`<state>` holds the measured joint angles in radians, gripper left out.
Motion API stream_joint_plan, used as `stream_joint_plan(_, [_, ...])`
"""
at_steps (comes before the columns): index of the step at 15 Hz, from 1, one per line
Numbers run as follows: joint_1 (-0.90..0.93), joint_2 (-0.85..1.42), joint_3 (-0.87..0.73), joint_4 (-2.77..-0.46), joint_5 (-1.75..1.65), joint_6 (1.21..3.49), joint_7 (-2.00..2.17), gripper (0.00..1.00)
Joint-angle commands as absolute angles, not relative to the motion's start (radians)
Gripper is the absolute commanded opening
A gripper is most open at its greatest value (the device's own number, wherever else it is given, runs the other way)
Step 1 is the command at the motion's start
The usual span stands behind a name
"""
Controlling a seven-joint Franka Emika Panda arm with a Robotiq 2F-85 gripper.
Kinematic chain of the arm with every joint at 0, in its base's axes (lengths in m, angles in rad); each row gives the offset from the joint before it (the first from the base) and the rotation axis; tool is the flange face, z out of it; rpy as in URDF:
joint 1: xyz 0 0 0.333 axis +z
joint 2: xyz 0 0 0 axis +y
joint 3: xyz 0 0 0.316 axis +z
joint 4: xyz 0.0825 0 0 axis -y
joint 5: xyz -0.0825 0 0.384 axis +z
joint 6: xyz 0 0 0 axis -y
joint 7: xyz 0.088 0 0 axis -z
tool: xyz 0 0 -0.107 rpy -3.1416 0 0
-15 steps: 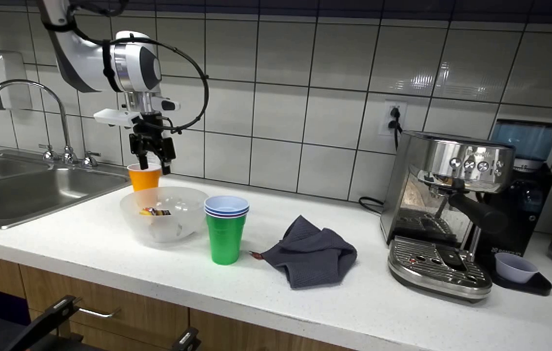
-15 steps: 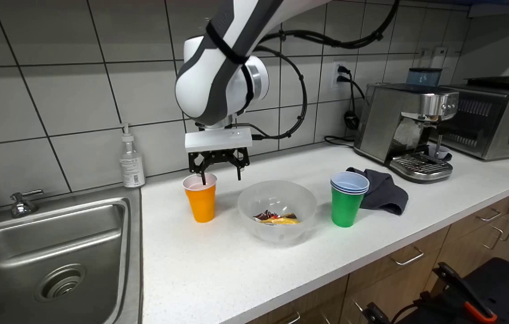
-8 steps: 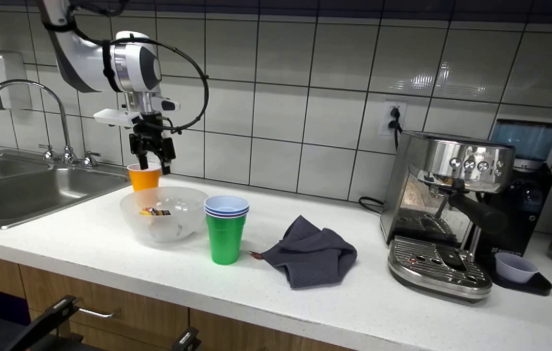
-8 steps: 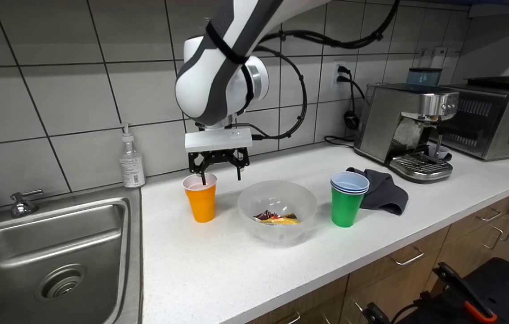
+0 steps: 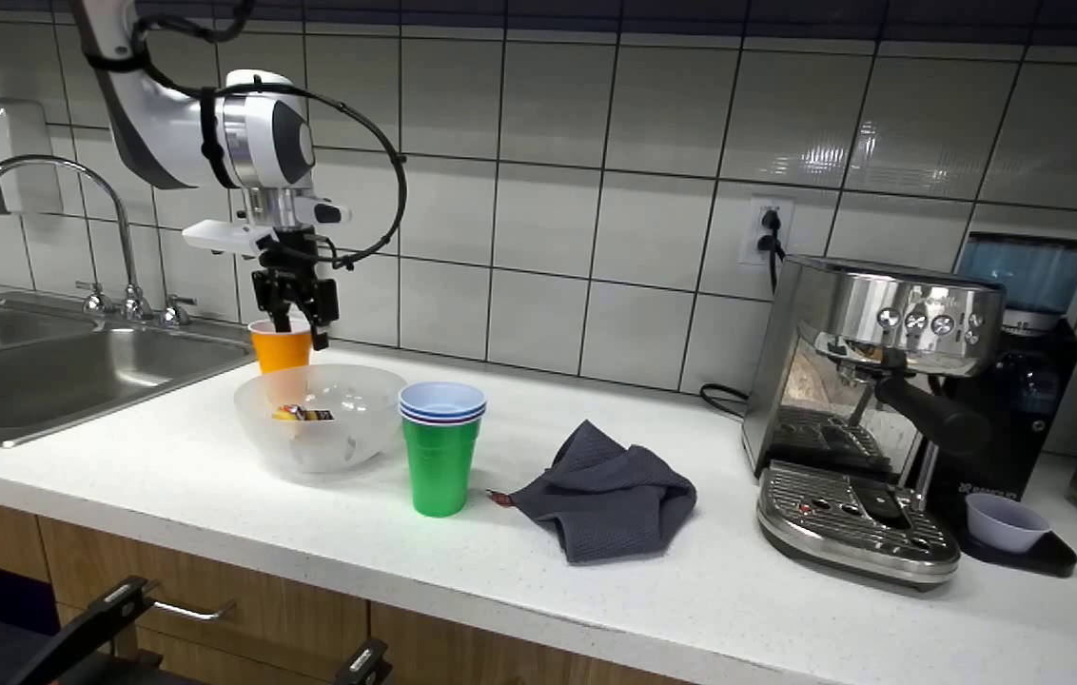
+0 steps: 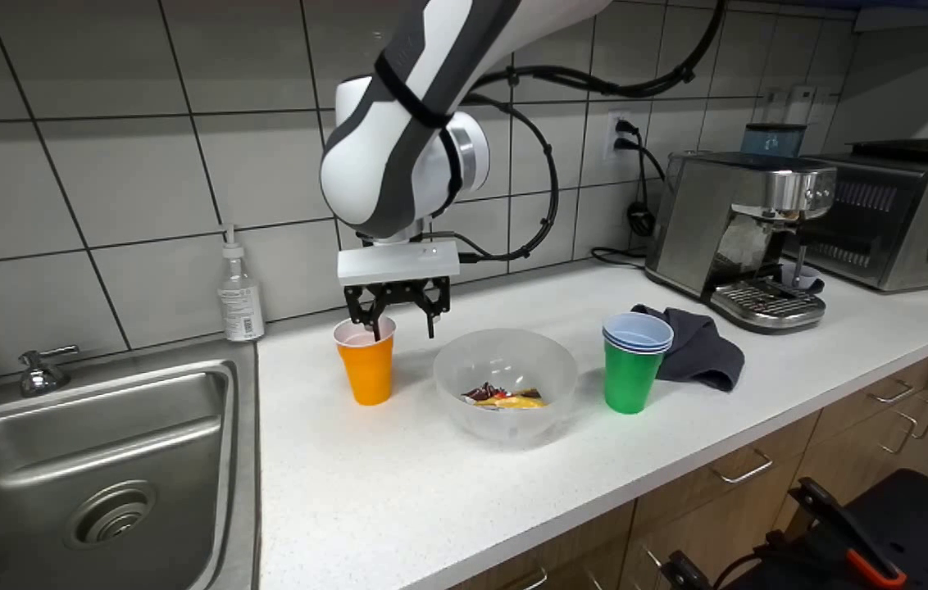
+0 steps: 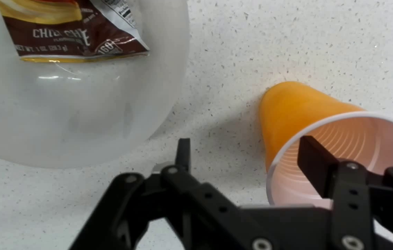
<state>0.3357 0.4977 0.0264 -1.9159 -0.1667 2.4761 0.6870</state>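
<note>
My gripper is open above the counter, pointing down. It also shows in an exterior view and in the wrist view. An orange cup with a pale inside stands upright below it. In the wrist view one finger is over or inside the mouth of the cup; the other is outside, on the bowl side. The cup wall lies between the fingers, with gaps visible on both sides. A frosted bowl stands beside the cup and holds snack packets, brown and yellow.
A green cup with blue cups nested in it stands beyond the bowl. A dark grey cloth lies near it. An espresso machine stands farther along. A metal sink and soap bottle are at the other side. Tiled wall behind.
The gripper has come down a little toward the orange cup, and its fingers have drawn slightly closer together. The cup, bowl and other things have not moved.
</note>
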Motion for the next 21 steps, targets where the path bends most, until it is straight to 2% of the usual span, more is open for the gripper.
stream_joint_plan(1, [0.344, 0.498, 0.02, -1.912, -0.17, 2.491, 0.67, 0.51])
stream_joint_plan(6, [0.348, 0.49, 0.023, -1.922, -0.168, 2.498, 0.664, 0.11])
stream_joint_plan(8, [0.349, 0.489, 0.023, -1.924, -0.169, 2.5, 0.664, 0.0])
stream_joint_plan(21, [0.36, 0.417, 0.021, -2.002, -0.177, 2.631, 0.627, 0.01])
